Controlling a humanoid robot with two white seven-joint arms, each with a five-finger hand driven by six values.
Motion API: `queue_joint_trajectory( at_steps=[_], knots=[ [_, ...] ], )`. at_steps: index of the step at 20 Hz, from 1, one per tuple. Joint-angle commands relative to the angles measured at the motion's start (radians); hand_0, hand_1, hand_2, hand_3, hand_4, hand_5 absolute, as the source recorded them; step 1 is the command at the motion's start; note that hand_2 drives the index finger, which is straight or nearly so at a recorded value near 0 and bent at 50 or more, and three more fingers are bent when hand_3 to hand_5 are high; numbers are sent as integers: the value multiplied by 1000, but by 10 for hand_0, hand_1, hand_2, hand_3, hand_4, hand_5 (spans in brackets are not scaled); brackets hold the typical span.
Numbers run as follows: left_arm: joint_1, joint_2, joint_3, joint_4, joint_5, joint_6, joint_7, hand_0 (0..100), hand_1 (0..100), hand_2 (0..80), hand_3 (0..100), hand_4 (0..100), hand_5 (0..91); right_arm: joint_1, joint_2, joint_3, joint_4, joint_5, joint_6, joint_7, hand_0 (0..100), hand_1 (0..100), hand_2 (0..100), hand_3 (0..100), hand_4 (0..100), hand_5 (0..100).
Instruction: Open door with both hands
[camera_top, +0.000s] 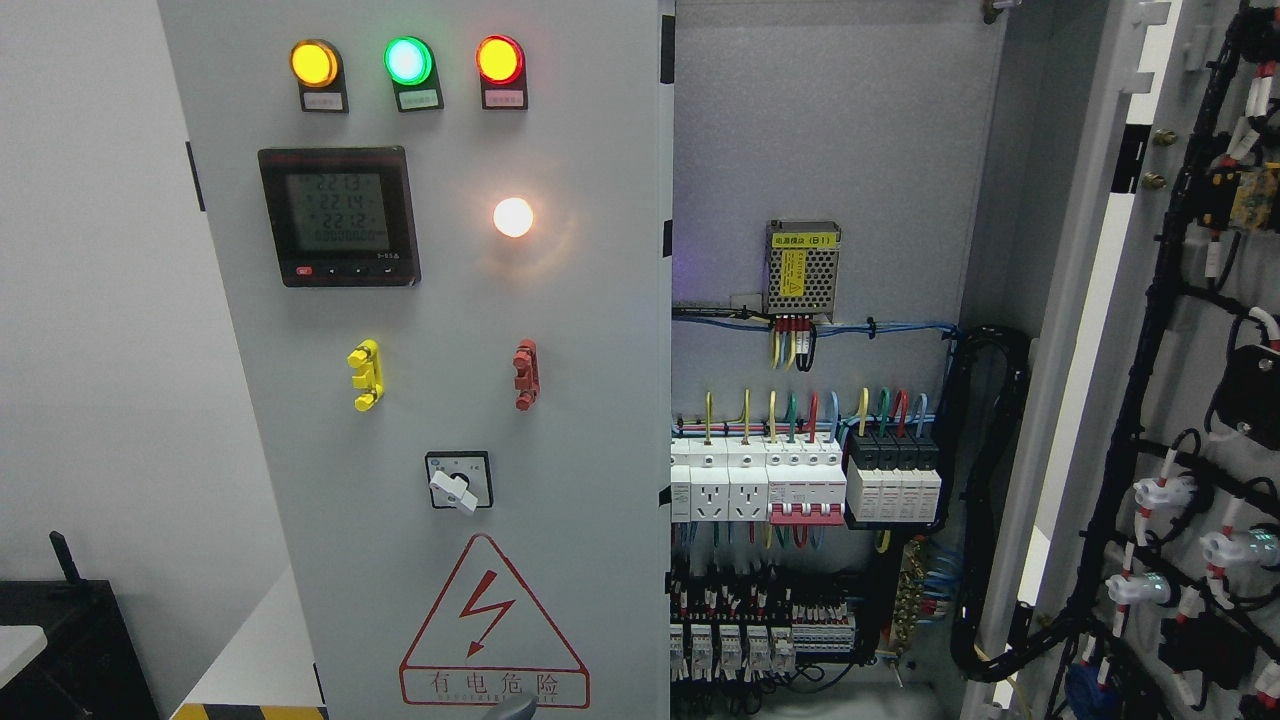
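The grey cabinet's left door (440, 330) stands shut and fills the middle of the head view. It carries four lit lamps, a meter (338, 216), a rotary switch (458, 482) and a red warning triangle. The right door (1190, 330) is swung wide open to the right, with black wiring on its inner face. The open bay (830, 140) shows a power supply (803, 257) and a row of breakers (800, 480). A small grey rounded part (510, 708) shows at the bottom edge, left of the middle, in front of the left door; it looks like part of my left hand.
A white wall (90, 300) lies to the left of the cabinet. A black box (70, 640) stands at the lower left, with a yellow-black floor stripe (250, 712) beside it. A thick black cable bundle (985, 500) runs from the bay to the open door.
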Motion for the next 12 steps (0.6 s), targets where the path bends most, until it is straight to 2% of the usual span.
queue_joint_trajectory(
  at_steps=[1, 3, 6, 8, 12],
  knots=[
    [431, -11, 628, 10, -262, -3, -53, 0, 0, 0, 0, 0, 0, 0, 1, 0, 0, 0, 0, -1, 382, 0, 0, 0, 0, 0],
    [535, -77, 703, 12, -348, -4, -65, 0, 0, 0, 0, 0, 0, 0, 1, 0, 0, 0, 0, -1, 382, 0, 0, 0, 0, 0],
    [672, -148, 786, 15, -443, -15, -67, 0, 0, 0, 0, 0, 0, 0, 1, 0, 0, -1, 0, -1, 382, 0, 0, 0, 0, 0],
    [738, -192, 831, 18, -487, -17, -71, 0, 0, 0, 0, 0, 0, 0, -1, 0, 0, 0, 0, -1, 382, 0, 0, 0, 0, 0],
    [821, -264, 872, 35, -556, -18, -130, 0, 0, 0, 0, 0, 0, 0, -1, 0, 0, -1, 0, -1, 382, 0, 0, 0, 0, 0]
  ],
)
